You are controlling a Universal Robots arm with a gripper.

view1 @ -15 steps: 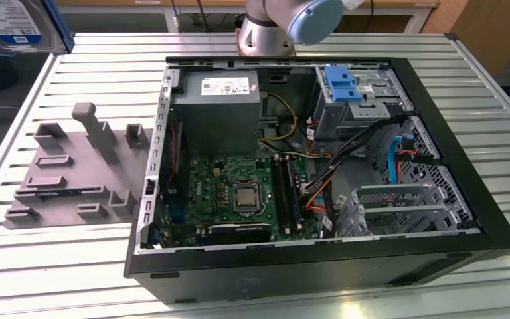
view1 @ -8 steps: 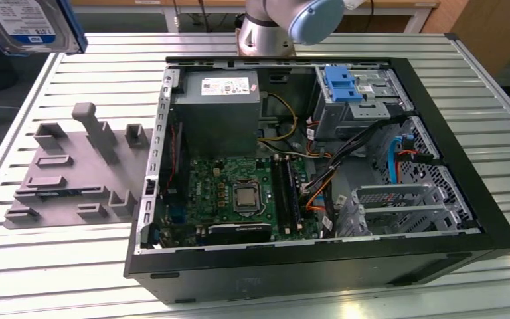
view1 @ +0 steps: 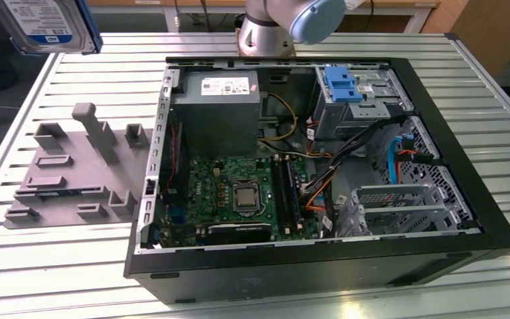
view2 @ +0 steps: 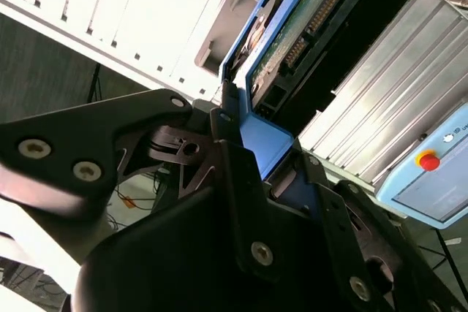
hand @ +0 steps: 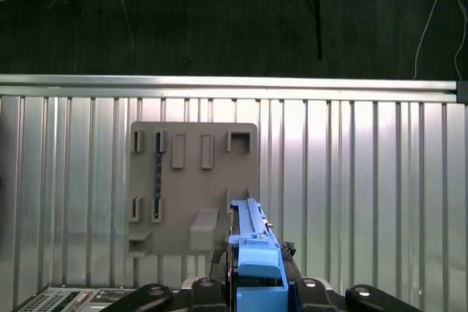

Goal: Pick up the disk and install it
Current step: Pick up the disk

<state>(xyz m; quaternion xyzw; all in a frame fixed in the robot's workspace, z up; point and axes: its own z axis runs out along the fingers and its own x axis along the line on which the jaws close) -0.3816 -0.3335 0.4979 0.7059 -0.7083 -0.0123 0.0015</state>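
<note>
The disk (view1: 47, 23), a silver drive with a white-and-blue label in a blue bracket, hangs high in the air at the exterior view's far left, above the table's back corner. In the second wrist view my gripper (view2: 265, 147) is shut on the disk (view2: 307, 27), its black fingers (view2: 228, 133) clamped on the blue bracket's end. The first wrist view looks down the disk's blue edge (hand: 254, 242) past the gripper (hand: 256, 286). The grey fixture block (hand: 191, 188) lies far below it on the slatted table.
An open computer case (view1: 467, 232) lies on the slatted table (view1: 60, 266), with motherboard, power supply (view1: 218, 100), a blue-tabbed drive bay (view1: 339, 83) and a metal cage (view1: 406, 206). The grey fixture block (view1: 78, 166) sits beside the case. The arm's base (view1: 273, 30) stands behind it.
</note>
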